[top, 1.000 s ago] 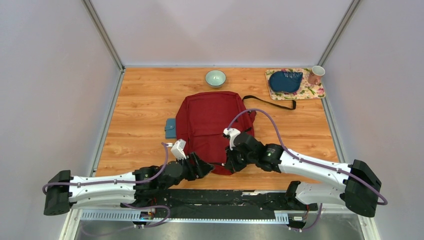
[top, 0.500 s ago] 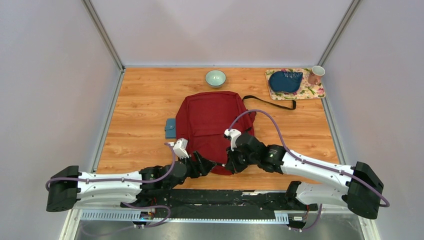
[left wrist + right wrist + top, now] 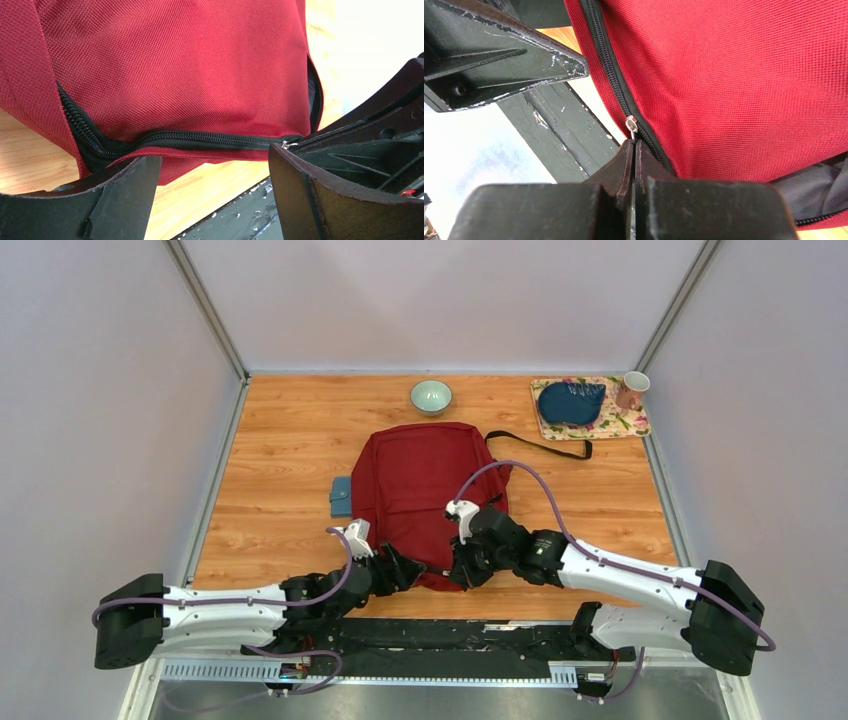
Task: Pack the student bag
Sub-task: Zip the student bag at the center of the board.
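The student bag, a dark red backpack, lies flat in the middle of the table with its black zipper along the near edge. My right gripper is at that edge, shut on the small metal zipper pull; it shows in the right wrist view. My left gripper is open just left of it. In the left wrist view its fingers straddle the zipper seam and hold nothing. The pull sits by its right finger. The bag's inside is hidden.
A small blue book lies against the bag's left side. A teal bowl stands behind the bag. A floral mat at the back right carries a dark blue pouch and a pink mug. A black strap trails right.
My left arm has come down a little at the bag's near edge. The right gripper has stayed shut at the zipper, shifting only slightly.
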Controlling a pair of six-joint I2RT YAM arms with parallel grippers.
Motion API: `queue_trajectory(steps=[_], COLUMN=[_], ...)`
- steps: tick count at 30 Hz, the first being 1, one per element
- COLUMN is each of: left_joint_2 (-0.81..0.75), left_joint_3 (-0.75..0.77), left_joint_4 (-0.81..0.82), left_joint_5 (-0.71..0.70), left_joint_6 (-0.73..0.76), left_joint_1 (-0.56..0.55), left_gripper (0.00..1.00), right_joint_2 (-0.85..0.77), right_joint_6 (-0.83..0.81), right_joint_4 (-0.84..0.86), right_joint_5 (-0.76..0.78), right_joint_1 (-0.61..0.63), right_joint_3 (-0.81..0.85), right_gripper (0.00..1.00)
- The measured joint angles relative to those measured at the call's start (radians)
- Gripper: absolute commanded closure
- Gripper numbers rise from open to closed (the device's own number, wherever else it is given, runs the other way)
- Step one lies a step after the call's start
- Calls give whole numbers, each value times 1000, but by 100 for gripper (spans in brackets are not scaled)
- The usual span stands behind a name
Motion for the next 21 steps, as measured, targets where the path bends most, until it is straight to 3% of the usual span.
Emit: queue_trajectory(steps=[2, 3, 8, 9, 12, 21], left_joint_2=[23, 37, 75, 76, 74, 8], left_joint_3=[0, 0, 6, 8, 15, 15], left_joint_4=[15, 20, 11, 10, 8, -65], left_joint_5=[-3, -6, -21, -21, -23, -39], left_joint_6=[1, 5, 24, 25, 35, 59], left_joint_1=[2, 4, 8, 10, 14, 22], left_gripper=[28, 42, 69, 81, 100, 100], right_joint_2=[10, 11, 12, 11, 7, 11], right_joint_6=[0, 0, -2, -2, -6, -12], right_joint_4=[0, 0, -1, -1, 1, -30], right_joint_5=[-4, -6, -10, -12, -17, 32], right_joint_1=[0, 0, 0, 0, 0, -4], right_joint_3=[0, 0, 0, -1, -2, -4], right_gripper=[100, 100, 100, 100, 100, 100])
